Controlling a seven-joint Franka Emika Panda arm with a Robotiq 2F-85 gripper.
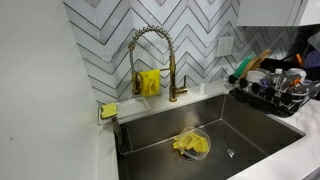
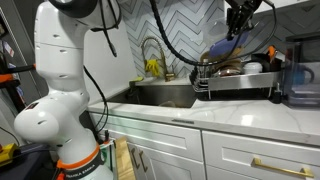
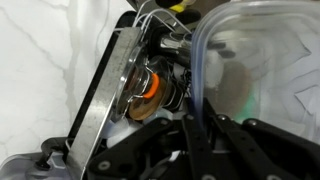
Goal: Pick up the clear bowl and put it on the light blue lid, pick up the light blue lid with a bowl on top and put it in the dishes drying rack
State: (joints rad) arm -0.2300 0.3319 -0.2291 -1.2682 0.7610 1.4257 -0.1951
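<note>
In the wrist view my gripper (image 3: 190,130) is shut on the thin pale blue edge of a translucent light blue lid (image 3: 196,70). A clear rounded shape (image 3: 265,60), apparently the clear bowl, fills the right side behind that edge. Below it is the dish drying rack (image 3: 110,90), holding a pan and an orange item. In the second exterior view the gripper (image 2: 240,15) (image 1: 303,58) hangs above the rack (image 2: 240,82) (image 1: 270,98). The held lid is hard to make out there.
A steel sink (image 1: 160,135) holds a clear dish with a yellow cloth (image 1: 191,144). A gold faucet (image 1: 150,55) stands behind it, with a yellow sponge (image 1: 108,111) at the sink corner. The rack is crowded with dishes and utensils (image 1: 248,68). A white counter (image 2: 220,110) runs along the front.
</note>
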